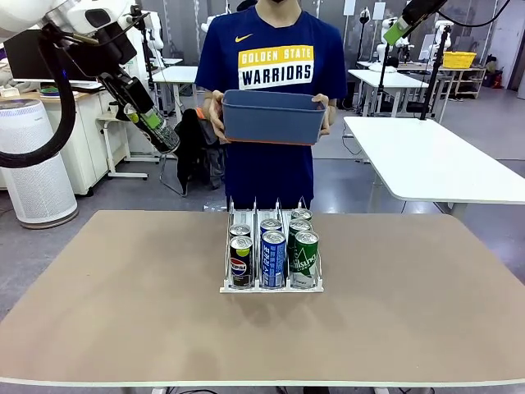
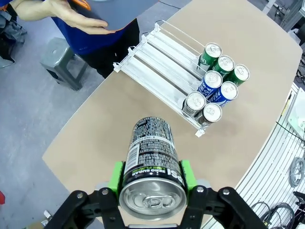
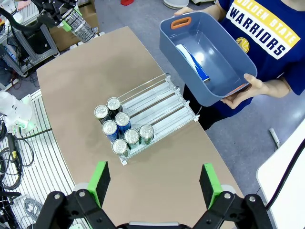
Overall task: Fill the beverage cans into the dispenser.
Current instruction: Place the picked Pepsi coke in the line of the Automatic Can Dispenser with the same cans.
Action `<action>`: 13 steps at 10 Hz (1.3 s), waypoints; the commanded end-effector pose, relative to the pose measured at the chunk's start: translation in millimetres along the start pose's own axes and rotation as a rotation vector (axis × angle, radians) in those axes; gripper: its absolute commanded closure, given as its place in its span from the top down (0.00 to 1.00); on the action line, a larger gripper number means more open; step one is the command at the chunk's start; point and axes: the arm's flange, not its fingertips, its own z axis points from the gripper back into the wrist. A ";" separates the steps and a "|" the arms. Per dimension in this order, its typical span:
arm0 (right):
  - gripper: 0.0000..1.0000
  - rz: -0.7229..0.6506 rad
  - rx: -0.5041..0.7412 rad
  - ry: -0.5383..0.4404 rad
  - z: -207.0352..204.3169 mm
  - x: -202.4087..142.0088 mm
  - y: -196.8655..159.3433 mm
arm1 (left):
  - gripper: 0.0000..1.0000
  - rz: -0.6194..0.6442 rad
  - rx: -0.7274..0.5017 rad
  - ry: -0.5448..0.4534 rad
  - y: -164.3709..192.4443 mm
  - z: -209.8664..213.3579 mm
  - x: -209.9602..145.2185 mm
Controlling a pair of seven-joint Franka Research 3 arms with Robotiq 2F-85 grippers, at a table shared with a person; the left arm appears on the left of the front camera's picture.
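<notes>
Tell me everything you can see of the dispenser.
The dispenser is a small white-and-clear rack, plastic by its look, with three lanes, thin wire dividers and a low front lip. It stands on the table near the middle. Seven cans stand upright against the lip: two in the robot's left lane, two in the middle, three in the right. Behind them the lanes are bare. Nothing else touches it.

- A robotics lab: grey floor (image 1: pixel 353 190) and white work tables (image 1: pixel 426 156) stretch far beyond the jaws of the left gripper (image 1: pixel 149 121).
- A white air purifier (image 1: pixel 33 164) stands below and left of those jaws.
- Cable bundles (image 3: pixel 10 157) lie left of the jaws of the right gripper (image 3: pixel 155 185).
</notes>
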 end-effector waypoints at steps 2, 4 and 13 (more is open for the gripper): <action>1.00 -0.001 0.000 0.000 0.3 -0.7 0.3 | 0.58 0.000 0.000 0.000 0.0 0.0 0.0; 1.00 -0.001 0.000 0.000 0.3 -0.7 0.3 | 0.58 0.196 0.097 0.085 -8.0 -6.9 12.3; 1.00 -0.001 0.000 0.000 0.3 -0.7 0.3 | 0.58 0.406 0.101 0.104 -148.4 -53.2 -19.3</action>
